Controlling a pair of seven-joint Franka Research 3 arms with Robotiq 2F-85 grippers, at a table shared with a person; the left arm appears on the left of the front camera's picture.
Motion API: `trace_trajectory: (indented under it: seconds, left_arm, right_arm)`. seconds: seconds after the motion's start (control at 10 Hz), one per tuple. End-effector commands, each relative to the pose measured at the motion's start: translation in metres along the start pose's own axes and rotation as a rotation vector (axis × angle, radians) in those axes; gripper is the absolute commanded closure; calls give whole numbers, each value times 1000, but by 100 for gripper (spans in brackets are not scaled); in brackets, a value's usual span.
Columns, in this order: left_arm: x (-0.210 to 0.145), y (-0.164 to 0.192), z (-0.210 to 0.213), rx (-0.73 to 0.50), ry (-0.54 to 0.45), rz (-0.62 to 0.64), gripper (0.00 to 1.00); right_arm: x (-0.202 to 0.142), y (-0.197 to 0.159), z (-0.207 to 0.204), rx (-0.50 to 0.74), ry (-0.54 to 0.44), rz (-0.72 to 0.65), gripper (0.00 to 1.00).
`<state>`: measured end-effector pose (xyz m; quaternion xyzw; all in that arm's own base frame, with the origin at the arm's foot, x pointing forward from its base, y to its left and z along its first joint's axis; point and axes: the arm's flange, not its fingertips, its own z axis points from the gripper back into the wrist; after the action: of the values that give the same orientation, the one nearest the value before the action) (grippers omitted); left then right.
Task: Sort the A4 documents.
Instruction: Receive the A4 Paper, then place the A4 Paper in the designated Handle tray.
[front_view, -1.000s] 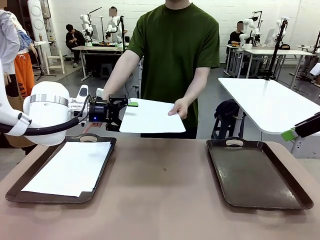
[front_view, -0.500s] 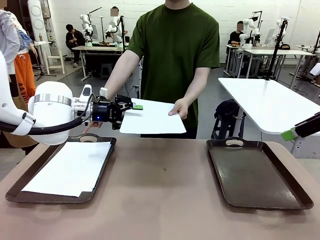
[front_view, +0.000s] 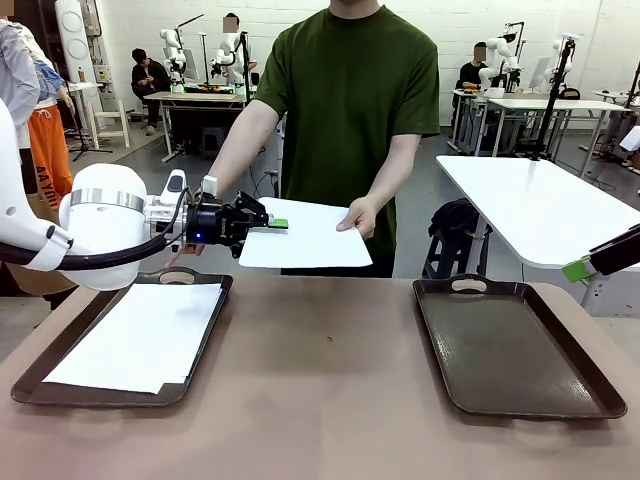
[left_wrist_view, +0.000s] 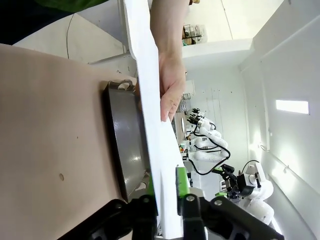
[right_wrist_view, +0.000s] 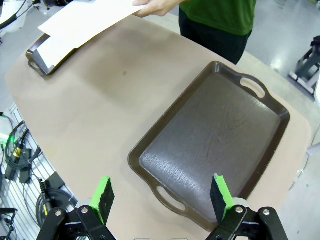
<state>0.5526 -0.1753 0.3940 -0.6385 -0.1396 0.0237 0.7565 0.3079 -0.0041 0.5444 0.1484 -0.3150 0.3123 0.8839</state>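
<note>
The left tray (front_view: 25, 385) already holds paper (front_view: 140, 338), perhaps several sheets, the left gripper (front_view: 272, 226) has pinched the held-out sheet (front_view: 310, 235) in the person's hand (front_view: 358, 216), and the right tray (front_view: 590, 385) lies bare beneath the wide-open right gripper (right_wrist_view: 162, 196).

The person's hand (front_view: 360, 216) holds a white sheet (front_view: 308, 234) above the table's (front_view: 320, 400) far edge; the left gripper (front_view: 272, 226) pinches the sheet's opposite side. Left of it, papers (front_view: 140, 338) fill one tray (front_view: 205, 350); the other tray (front_view: 510, 350) lies right.
</note>
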Motion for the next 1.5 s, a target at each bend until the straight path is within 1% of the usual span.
trace_trajectory:
  seconds: [0.0,0.4,0.5,0.6,1.4]
  left_arm:
    - [3,-2,-2,-7,25,-24,100]
    - [2,-3,0,7,36,-29,100]
    - [3,-4,1,12,31,-37,100]
    - [1,-2,0,2,17,-14,100]
    - [1,-2,0,2,17,-14,100]
  right_arm:
    - [0,-1,-2,19,-8,-1,0]
    - [0,-1,-2,19,-8,-1,0]
    - [0,-1,-2,19,-8,-1,0]
    - [0,-1,-2,19,-8,-1,0]
    - [0,-1,-2,19,-8,-1,0]
